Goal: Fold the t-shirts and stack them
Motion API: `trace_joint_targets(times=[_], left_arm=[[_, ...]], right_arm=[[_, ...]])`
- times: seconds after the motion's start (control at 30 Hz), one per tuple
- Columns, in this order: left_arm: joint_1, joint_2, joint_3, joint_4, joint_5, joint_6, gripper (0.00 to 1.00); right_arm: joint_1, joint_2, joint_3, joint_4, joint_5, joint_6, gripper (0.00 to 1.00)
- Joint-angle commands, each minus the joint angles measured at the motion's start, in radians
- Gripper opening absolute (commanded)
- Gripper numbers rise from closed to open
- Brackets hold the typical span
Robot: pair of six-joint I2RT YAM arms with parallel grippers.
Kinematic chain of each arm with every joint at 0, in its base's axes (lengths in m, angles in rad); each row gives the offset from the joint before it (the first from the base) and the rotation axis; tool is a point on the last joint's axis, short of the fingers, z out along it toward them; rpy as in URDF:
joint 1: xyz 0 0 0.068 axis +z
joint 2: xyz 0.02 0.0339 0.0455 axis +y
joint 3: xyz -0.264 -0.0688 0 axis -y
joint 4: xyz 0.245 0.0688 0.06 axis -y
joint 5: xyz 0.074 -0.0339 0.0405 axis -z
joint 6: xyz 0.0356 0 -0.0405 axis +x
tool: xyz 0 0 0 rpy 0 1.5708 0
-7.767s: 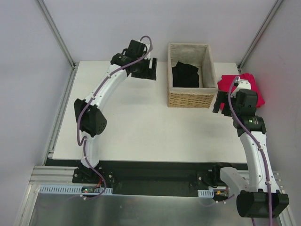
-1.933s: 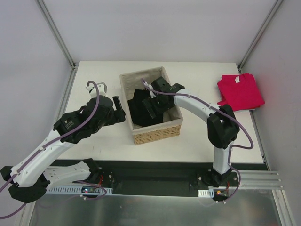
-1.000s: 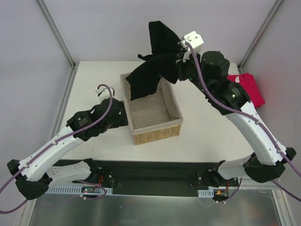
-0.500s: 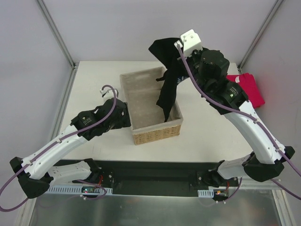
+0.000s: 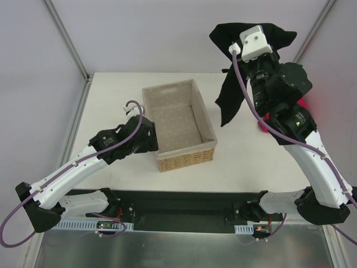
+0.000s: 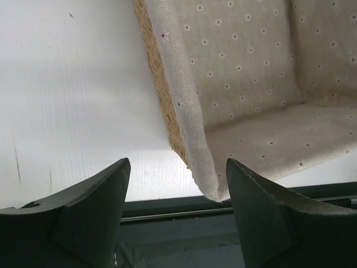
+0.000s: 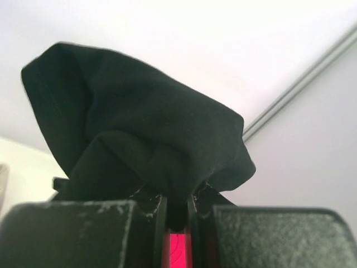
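Right pincer [image 7: 177, 207]: raised high, up and to the right of the basket [image 5: 184, 159]; clamped tight on a bunch of the black shirt [image 5: 227, 100]; cloth wells up over both fingers in the wrist view
Black shirt: off the tabletop [image 5: 111, 95]; hangs crumpled from the right pincer, wholly outside the basket; lower tail dangles to the right of the basket's right wall; print not visible
Red shirt [image 5: 261, 127]: on the tabletop, right of the basket; mostly hidden behind the right arm; only a red edge shows, so its fold cannot be judged
Left pincer [image 6: 176, 167]: low at the basket's near left corner; spread wide, gripping nothing; the lined rim of that corner lies between the two fingers in the wrist view; whether either finger touches the wicker cannot be told
Basket: sits askew on the middle of the tabletop; pale lining with small flower dots shows on floor and walls
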Motion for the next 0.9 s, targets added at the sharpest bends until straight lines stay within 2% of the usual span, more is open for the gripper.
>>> trace_joint_targets(times=[0.0,0.1,0.2,0.27,0.4,0.63,0.87], left_arm=[[-0.007,0.016,-0.011,0.025,0.021,0.010,0.69],[-0.007,0.014,-0.011,0.025,0.021,0.010,0.69],[-0.006,0.008,-0.018,0.028,0.017,0.013,0.69],[-0.007,0.000,-0.024,0.027,0.014,0.013,0.69],[-0.007,-0.006,-0.039,0.028,0.017,0.013,0.69],[-0.007,-0.015,-0.051,0.030,0.007,0.012,0.69],[-0.006,0.000,-0.054,0.039,0.014,0.016,0.68]], right_arm=[[-0.009,-0.017,0.073,0.136,0.040,-0.076,0.01],[-0.010,-0.031,0.026,0.063,0.071,-0.042,0.01],[-0.010,-0.095,-0.101,-0.009,0.120,0.048,0.01],[-0.012,-0.138,-0.228,-0.064,0.132,0.154,0.01],[-0.019,-0.221,-0.378,-0.226,0.131,0.359,0.01],[-0.019,-0.244,-0.493,-0.653,0.036,0.734,0.01],[-0.021,-0.226,-0.620,-0.793,-0.056,0.941,0.01]])
